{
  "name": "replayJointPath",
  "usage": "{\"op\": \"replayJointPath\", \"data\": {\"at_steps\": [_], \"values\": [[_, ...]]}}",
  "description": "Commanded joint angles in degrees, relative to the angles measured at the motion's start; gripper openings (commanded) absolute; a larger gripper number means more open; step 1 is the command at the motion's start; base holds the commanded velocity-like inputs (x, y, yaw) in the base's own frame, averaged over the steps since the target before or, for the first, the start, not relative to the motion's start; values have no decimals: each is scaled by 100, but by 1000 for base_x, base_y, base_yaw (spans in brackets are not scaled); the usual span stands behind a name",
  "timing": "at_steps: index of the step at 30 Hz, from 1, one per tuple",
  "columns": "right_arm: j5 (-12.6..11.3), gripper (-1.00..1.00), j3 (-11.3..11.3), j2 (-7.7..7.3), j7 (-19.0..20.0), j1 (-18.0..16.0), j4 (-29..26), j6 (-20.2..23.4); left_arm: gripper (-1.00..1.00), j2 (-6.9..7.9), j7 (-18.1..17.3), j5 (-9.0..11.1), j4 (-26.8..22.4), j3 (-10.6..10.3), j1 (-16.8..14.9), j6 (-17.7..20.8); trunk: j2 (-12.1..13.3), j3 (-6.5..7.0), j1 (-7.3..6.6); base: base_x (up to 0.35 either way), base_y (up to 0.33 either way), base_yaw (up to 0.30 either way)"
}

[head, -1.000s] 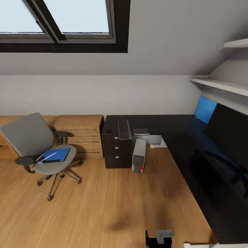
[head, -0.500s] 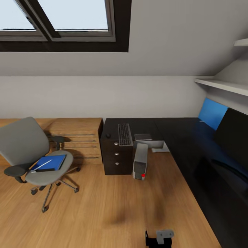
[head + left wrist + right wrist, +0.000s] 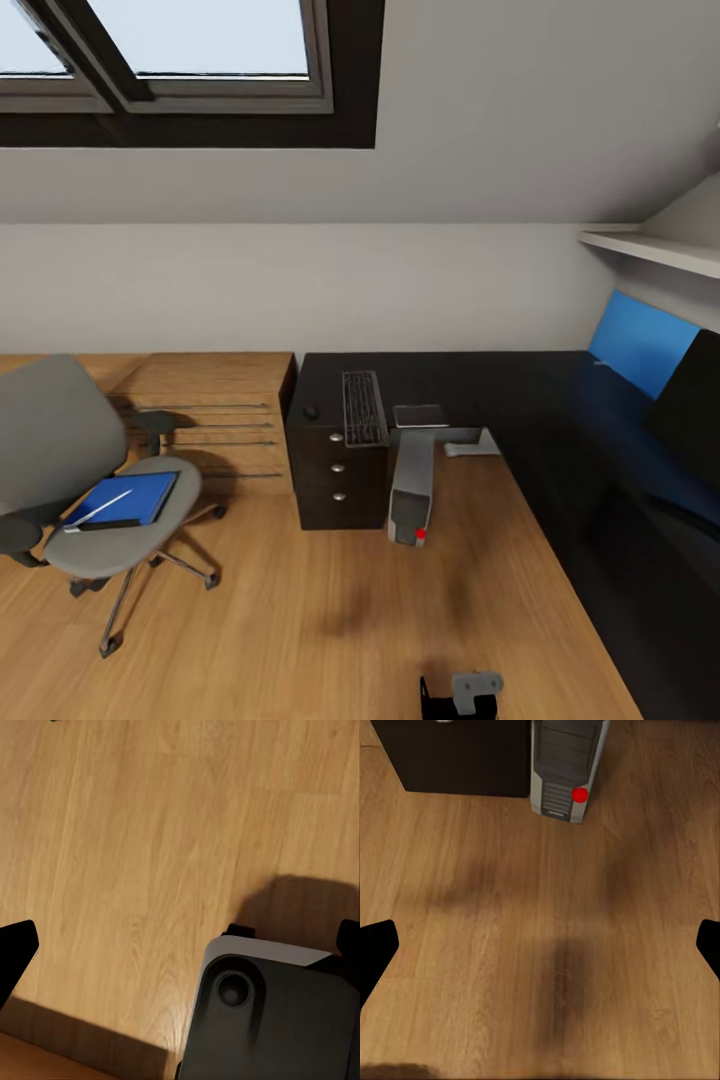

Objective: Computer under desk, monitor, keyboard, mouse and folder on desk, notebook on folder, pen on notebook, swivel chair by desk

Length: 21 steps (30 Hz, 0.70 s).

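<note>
The swivel chair [image 3: 60, 440] stands at the left on the wood floor. On its seat lies the blue folder [image 3: 122, 498] with the pen [image 3: 98, 508] on top. The black desk [image 3: 520, 400] runs along the back wall and down the right side. On it lie the keyboard [image 3: 363, 407], the mouse [image 3: 312, 411] to its left and the grey notebook [image 3: 420, 415] to its right. The monitor [image 3: 690, 410] stands at the far right. The computer [image 3: 412, 485] [image 3: 564, 765] stands on the floor beside the drawer block [image 3: 338, 470]. My left gripper [image 3: 180, 952] and right gripper [image 3: 540, 949] hang open over bare floor.
A light-wood low cabinet [image 3: 215, 400] sits between chair and desk. A white shelf [image 3: 650, 250] and a blue panel [image 3: 640, 350] are above the desk's right wing. A pale object [image 3: 470, 445] lies under the desk. The robot's base [image 3: 277, 1020] is below the left gripper.
The whole picture has shifted: the chair slides toward the left edge and the desk looms nearer, so the camera moved. The objects themselves have not moved.
</note>
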Motion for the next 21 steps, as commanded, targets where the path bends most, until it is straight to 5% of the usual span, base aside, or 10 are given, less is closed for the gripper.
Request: {"op": "replayJointPath", "data": {"at_steps": [1,21], "values": [[1,100,48,2,-47,-7,12,-16,100,5,34,60,-6,-48,-3,-25,-10,-10,7,331,83,0],[-7,100,45,-4,-45,-8,10,-16,100,8,16,72,1,-24,-3,-11,-10,-18,7,307,183,0]]}}
